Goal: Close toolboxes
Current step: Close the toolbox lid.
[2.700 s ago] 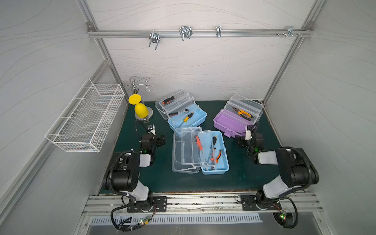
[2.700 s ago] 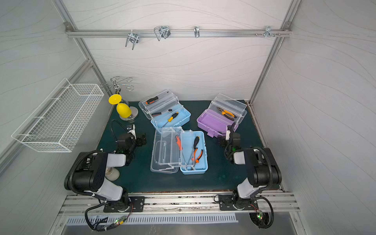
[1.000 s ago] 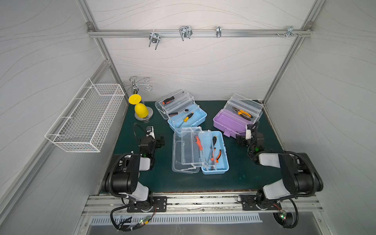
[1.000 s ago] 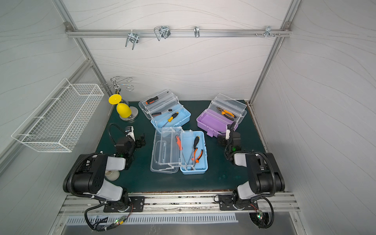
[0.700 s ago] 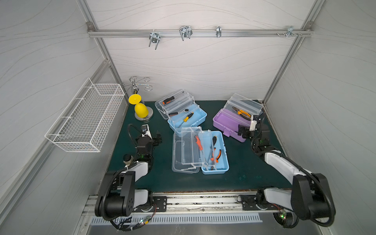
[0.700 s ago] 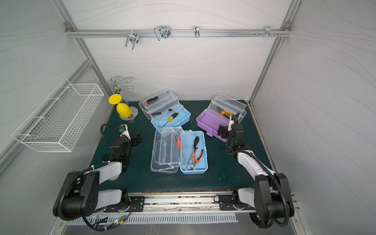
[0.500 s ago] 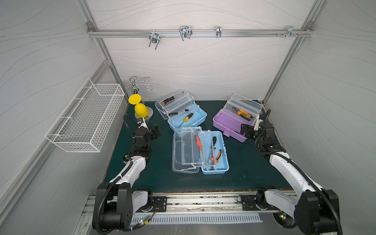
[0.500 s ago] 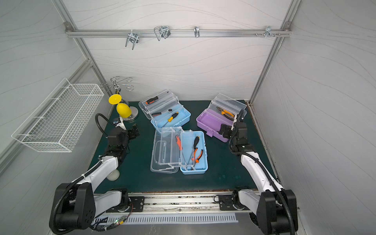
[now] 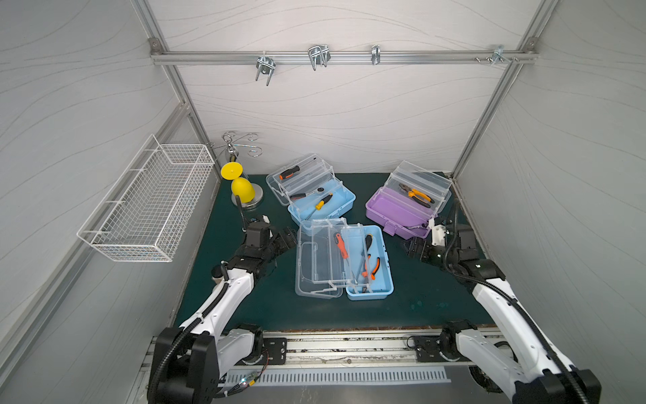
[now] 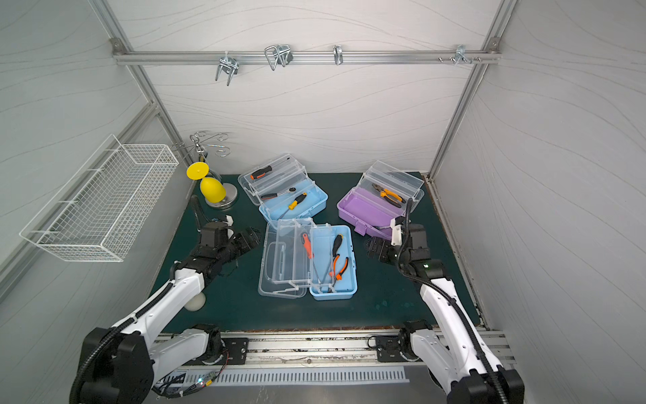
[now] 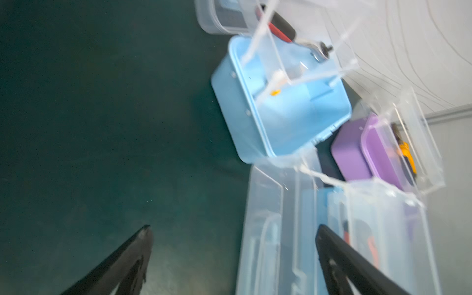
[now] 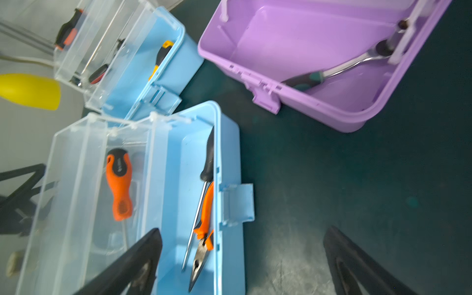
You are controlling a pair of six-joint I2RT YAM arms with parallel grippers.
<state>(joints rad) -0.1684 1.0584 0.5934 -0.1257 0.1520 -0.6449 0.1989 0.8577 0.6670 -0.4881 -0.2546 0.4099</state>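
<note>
On the green mat [image 10: 384,297], the front blue toolbox [image 10: 349,283] lies between the 2 grippers. Its clear lid [image 10: 276,260] is laid flat toward the left gripper [image 10: 250,238]. The right gripper [image 10: 374,250] hovers just beside the purple toolbox [image 10: 363,208]. The back blue toolbox [image 10: 307,205] sits close behind the front one. All 3 are open. Both grippers hold nothing.

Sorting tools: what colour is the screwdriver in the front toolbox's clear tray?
Screwdriver: orange handle, black top; clearest in the right wrist view.
</note>
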